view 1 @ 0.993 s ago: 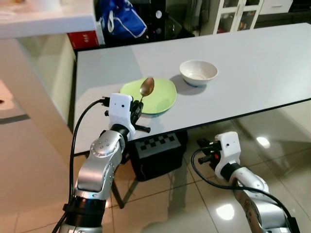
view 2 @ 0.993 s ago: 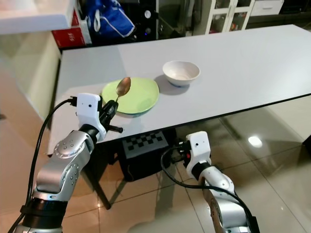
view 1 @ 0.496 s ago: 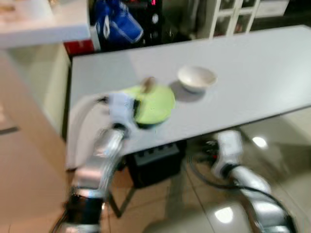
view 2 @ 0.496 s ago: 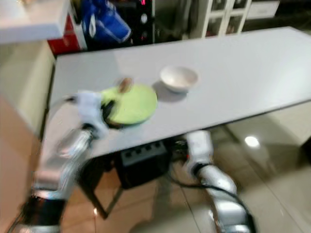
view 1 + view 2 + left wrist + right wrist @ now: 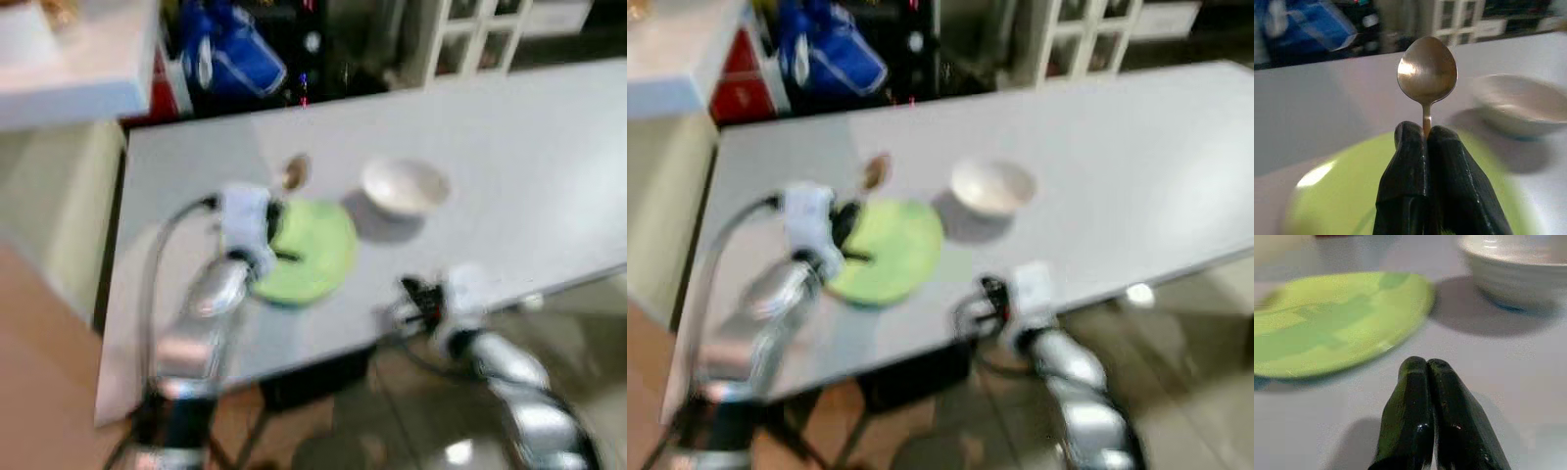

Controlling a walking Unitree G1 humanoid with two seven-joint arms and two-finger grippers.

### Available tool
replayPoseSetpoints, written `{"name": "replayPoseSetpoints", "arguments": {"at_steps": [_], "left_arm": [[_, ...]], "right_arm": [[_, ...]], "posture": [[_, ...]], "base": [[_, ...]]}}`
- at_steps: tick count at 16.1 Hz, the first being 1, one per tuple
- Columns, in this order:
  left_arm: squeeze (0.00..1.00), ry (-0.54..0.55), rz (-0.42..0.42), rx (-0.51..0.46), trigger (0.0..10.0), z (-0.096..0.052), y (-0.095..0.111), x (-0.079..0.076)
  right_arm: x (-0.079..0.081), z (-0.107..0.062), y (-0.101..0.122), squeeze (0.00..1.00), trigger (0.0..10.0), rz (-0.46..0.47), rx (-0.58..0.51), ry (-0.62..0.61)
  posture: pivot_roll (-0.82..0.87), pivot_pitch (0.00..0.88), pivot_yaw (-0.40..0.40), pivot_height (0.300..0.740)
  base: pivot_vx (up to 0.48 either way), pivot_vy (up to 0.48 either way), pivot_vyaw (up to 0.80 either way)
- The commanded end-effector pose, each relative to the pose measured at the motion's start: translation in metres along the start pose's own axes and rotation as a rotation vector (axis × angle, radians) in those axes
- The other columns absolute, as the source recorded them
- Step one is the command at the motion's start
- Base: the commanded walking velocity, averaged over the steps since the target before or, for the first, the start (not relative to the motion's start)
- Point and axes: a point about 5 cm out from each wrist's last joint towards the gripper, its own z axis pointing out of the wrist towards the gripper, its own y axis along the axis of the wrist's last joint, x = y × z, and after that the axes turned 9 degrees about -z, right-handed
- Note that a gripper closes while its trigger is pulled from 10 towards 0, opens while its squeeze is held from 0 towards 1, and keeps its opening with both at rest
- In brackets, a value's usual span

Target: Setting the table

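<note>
A green plate [image 5: 309,250] lies on the white table [image 5: 509,147], with a white bowl [image 5: 404,186] just beyond it to the right. My left gripper [image 5: 1425,133] is shut on the handle of a metal spoon [image 5: 1427,72], held about level over the plate's left side; the spoon's bowl [image 5: 293,173] shows above the plate. My right gripper [image 5: 1426,365] is shut and holds nothing; it hovers low over the table near the front edge, pointing at the plate [image 5: 1332,318] and bowl [image 5: 1513,271]. The eye views are blurred.
A blue bag [image 5: 230,59] and dark shelving stand behind the table. A white counter [image 5: 69,69] is at the far left. White cabinets [image 5: 470,34] are at the back right. Shiny tiled floor lies below the table's front edge.
The camera has moved closer to the table, blurring the views. My left gripper with the spoon now sits over the plate, and my right gripper has moved forward from in front of the table to over its edge.
</note>
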Motion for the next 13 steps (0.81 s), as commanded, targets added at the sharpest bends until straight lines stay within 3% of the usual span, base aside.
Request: {"name": "replayPoseSetpoints", "arguments": {"at_steps": [1,13], "left_arm": [[0.00,-0.032,-0.005,-0.007,0.0,0.0022,0.0028,-0.0102],[0.00,-0.003,0.004,0.016,0.0,0.0069,0.0033,-0.0045]], "right_arm": [[-0.0073,-0.0063,-0.0046,0.00,10.0,-0.009,0.026,-0.026],[-0.0040,-0.0093,-0.0049,0.00,10.0,-0.008,0.034,-0.025]], "posture": [[-0.05,0.000,0.039,0.740],[-0.05,0.000,0.051,0.740]], "base": [[0.000,0.000,0.00],[0.000,0.000,0.00]]}}
